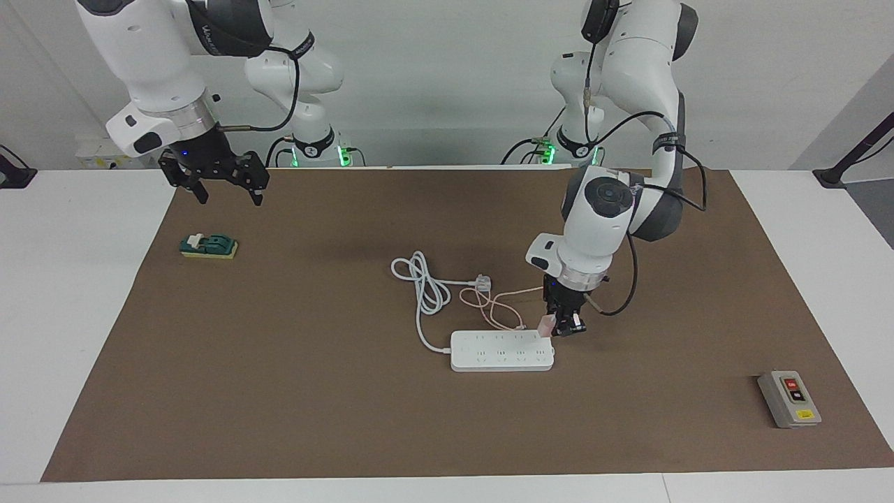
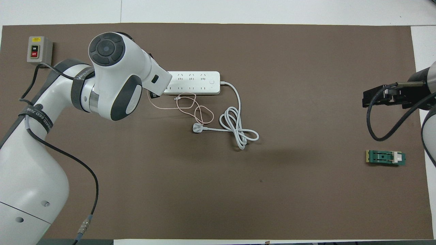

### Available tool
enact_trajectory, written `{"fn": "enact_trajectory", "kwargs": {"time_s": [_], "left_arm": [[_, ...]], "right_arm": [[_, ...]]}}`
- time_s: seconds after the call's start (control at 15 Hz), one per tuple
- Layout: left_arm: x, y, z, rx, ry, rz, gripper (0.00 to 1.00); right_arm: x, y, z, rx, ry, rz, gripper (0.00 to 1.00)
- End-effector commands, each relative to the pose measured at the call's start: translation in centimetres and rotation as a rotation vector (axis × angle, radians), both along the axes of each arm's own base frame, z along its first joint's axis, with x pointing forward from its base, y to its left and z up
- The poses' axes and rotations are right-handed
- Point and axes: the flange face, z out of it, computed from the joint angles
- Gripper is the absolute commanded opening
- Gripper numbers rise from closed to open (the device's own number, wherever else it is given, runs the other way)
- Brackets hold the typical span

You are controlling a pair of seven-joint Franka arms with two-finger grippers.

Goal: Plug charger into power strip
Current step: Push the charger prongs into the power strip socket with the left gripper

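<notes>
Pale pink and cube-shaped, the small charger (image 1: 545, 323) sits clamped in the closed fingers of the left end effector (image 1: 563, 327), right over the end of the long flat white power strip (image 1: 501, 350) that lies toward the left arm's end of the worktop (image 1: 293, 391). Whether its pins have entered a socket cannot be told. The strip lies flat, its long axis running along the worktop from one arm's end toward the other, with its two rows of sockets facing up. Its thick white cord (image 1: 422, 293) leaves the end toward the right arm and curls into loose loops nearer to the robots, ending in a white three-pin plug (image 1: 483, 283). The charger's thin pink-orange cable (image 1: 492, 307) trails in loops beside that plug. The right end effector (image 1: 216, 183) hangs with fingers spread, holding nothing, above the mat's edge over a small green block with a white clip (image 1: 208, 246). A grey box with red and black buttons (image 1: 789, 399) rests well apart.
</notes>
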Motion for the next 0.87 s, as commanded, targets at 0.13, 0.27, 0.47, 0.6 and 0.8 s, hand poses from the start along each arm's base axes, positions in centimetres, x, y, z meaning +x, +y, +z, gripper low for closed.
{"fn": "enact_trajectory", "kwargs": {"time_s": [0.13,0.27,0.47,0.6,0.8], "left_arm": [[-0.9,-0.1,-0.7,0.048,-0.026,-0.044,0.00],[-1.1,-0.7,-1.1,0.051,-0.032,-0.053,0.00],[-1.2,-1.0,-1.7,0.044,-0.046,-0.058,0.00],[-1.2,-1.1,-1.9,0.046,-0.052,-0.061,0.00],[-1.3,-1.0,-2.4,0.046,-0.054,-0.063,0.00]], "right_arm": [[0.4,-2.0,0.9,-0.013,-0.059,0.033,1.00],[0.5,-2.1,1.0,-0.013,-0.056,0.033,1.00],[0.3,-2.2,0.8,-0.007,-0.038,0.029,1.00],[0.2,-2.2,0.7,0.000,-0.031,0.027,1.00],[-0.1,-2.1,0.3,0.003,0.006,0.028,1.00]]}}
